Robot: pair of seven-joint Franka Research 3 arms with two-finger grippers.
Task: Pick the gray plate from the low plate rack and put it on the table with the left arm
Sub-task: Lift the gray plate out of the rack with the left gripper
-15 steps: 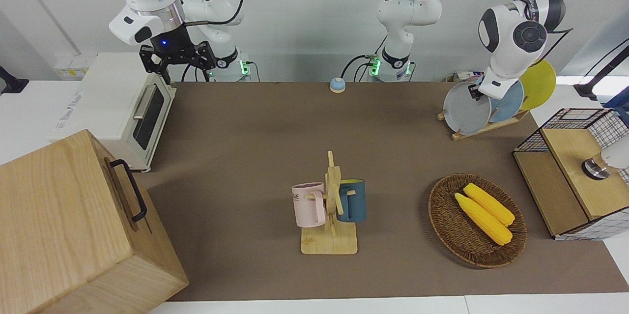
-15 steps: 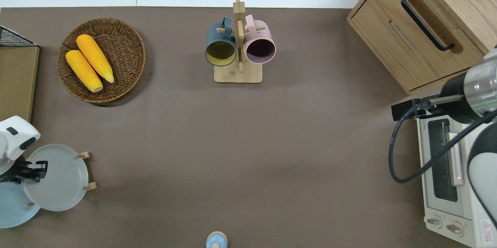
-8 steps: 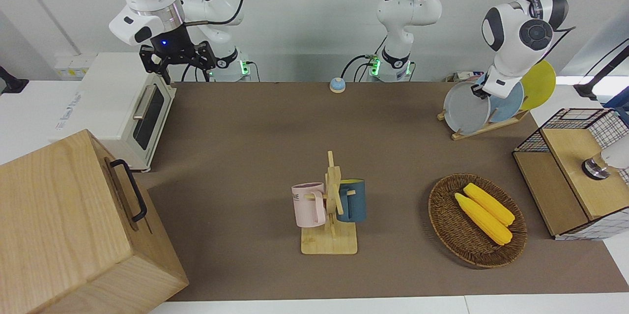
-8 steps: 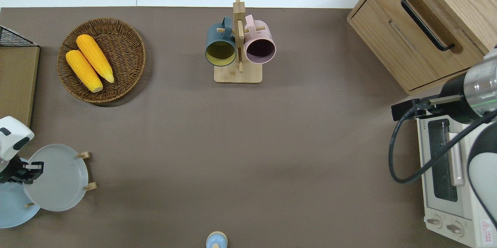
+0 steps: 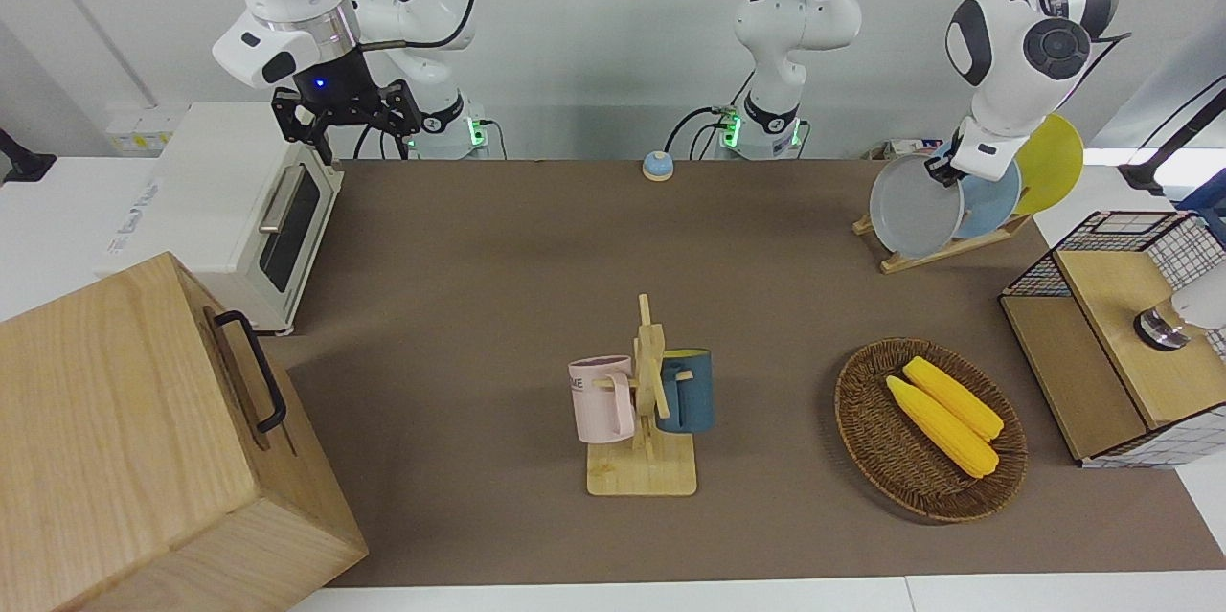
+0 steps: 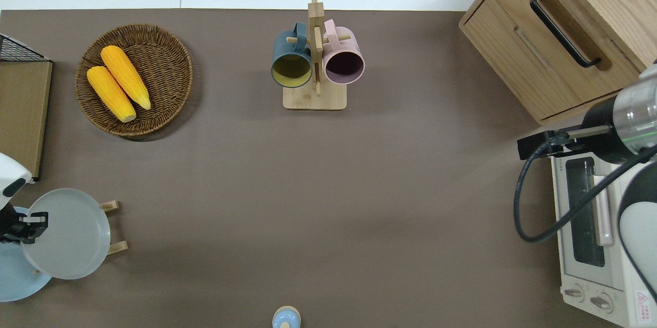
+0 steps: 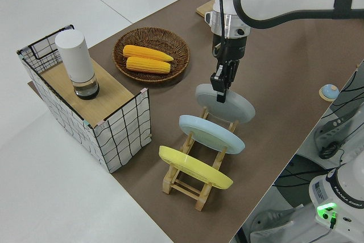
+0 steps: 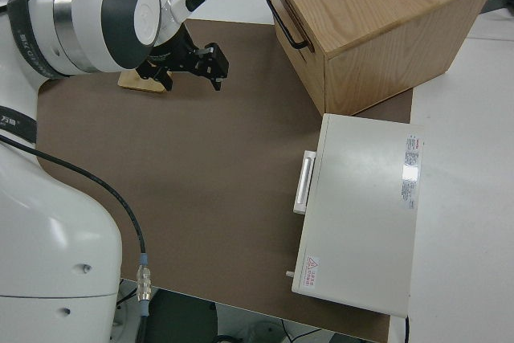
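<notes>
The broad brown table (image 5: 498, 286) with white edges carries, at the right arm's end, a large light-wood cabinet (image 5: 144, 440) with a black handle and, nearer to the robots, a white toaster oven (image 5: 239, 210). At the left arm's end sits a wire-mesh box with a wooden shelf (image 5: 1121, 344), and beside it a round brown wicker basket (image 5: 867, 440) holding two yellow corn cobs (image 5: 943, 420). In the middle stands a tall wooden mug tree (image 5: 647, 401) with a pink mug (image 5: 601, 398) and a dark blue mug (image 5: 688, 390). Close to the robots at the left arm's end, the small slanted light-wood plate rack (image 7: 199, 177) holds a light blue plate (image 7: 211, 134) and a yellow plate (image 7: 194, 167). The round pale gray plate (image 7: 226, 103) is at the rack's slot farthest from the yellow plate, tilted; whether it touches the rack cannot be told. The white left arm's slim black gripper (image 7: 220, 88) pinches its upper rim, fingers closed on the plate. The right arm is parked, its black gripper (image 5: 347, 114) with fingers spread. A small blue bell (image 5: 657, 166) sits near the robots' bases.
</notes>
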